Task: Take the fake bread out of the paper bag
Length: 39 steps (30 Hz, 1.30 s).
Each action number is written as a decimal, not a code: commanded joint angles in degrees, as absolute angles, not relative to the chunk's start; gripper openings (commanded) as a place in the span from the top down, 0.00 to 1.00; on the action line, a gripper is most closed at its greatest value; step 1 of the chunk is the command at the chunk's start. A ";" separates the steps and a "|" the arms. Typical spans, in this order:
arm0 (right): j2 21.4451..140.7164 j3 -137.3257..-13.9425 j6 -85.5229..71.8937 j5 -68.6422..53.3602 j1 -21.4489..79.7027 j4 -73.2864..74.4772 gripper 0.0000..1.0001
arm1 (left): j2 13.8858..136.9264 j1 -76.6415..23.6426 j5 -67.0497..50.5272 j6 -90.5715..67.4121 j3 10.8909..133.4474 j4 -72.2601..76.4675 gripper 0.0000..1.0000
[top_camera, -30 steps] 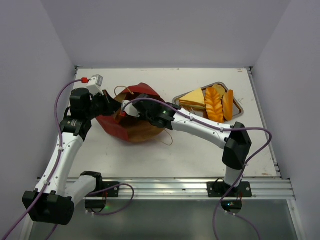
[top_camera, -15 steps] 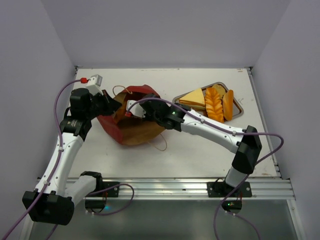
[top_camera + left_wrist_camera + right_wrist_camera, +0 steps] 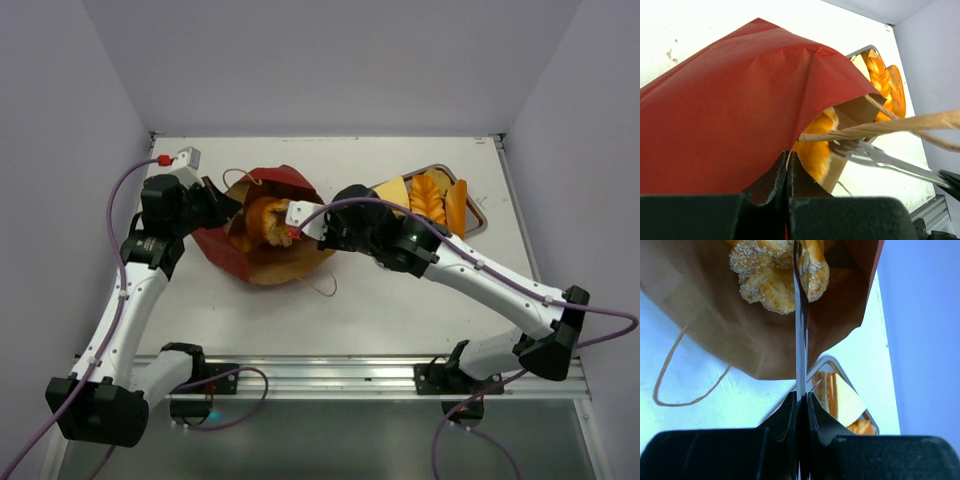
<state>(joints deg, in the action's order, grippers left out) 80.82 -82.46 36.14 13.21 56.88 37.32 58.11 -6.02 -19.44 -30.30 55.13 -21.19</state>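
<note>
Left gripper: jaws pinched flat on the red edge of the paper bag, holding its mouth up and open.
Right gripper: fingers pressed together on the handle end of the metal tongs, which run straight ahead into the bag.
Tongs' tips: clamped on a seeded bread piece, one blade on each side of it.
Seeded bread piece: in the bag's mouth, over the brown inner paper, lifted off the bag's floor as far as the wrist view shows.
Paper bag: lying on its side on the left half of the worktop, toward the far edge, its mouth facing right.
String handle: a loose loop resting on the worktop just beside the bag's near rim.
Tray: toward the far right corner of the worktop, apart from the bag.
On the tray: a yellow-topped sandwich, a braided loaf and an oval roll, side by side from left to right.
</note>
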 commanded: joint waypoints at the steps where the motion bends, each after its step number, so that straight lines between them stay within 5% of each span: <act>1: 74.64 -82.35 35.69 5.91 55.38 37.17 1.00 | 58.53 -5.89 -17.84 -31.64 57.13 -18.98 1.00; 20: 56.08 -81.47 31.99 -8.35 42.47 42.98 1.00 | 61.35 -5.89 -12.75 -33.66 59.41 -20.04 1.00; 39: 48.07 -76.73 31.02 5.62 29.18 48.42 1.00 | 58.28 -5.89 -11.60 -29.54 61.17 -24.52 1.00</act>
